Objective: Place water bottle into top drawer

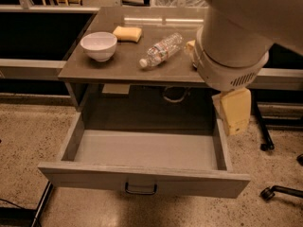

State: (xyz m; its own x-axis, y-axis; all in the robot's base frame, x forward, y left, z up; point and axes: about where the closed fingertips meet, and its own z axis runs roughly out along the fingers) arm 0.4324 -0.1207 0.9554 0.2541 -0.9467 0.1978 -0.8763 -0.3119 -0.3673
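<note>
The water bottle [161, 49] lies on its side on the tabletop [94, 70], cap toward the front left, clear with a pale label. The top drawer [142, 178] below is pulled wide open and its grey inside is bare; its dark pull handle [140, 189] sits at the centre of the front panel. My arm's thick white link [236, 37] fills the upper right, just right of the bottle, with a cream part [235, 110] hanging beside the drawer's right wall. My gripper itself is partly in view.
A white bowl [98, 45] and a yellow sponge [127, 33] sit on the tabletop left of the bottle. The arm hides the tabletop's right end. Chair casters [267, 145] stand on the speckled floor to the right.
</note>
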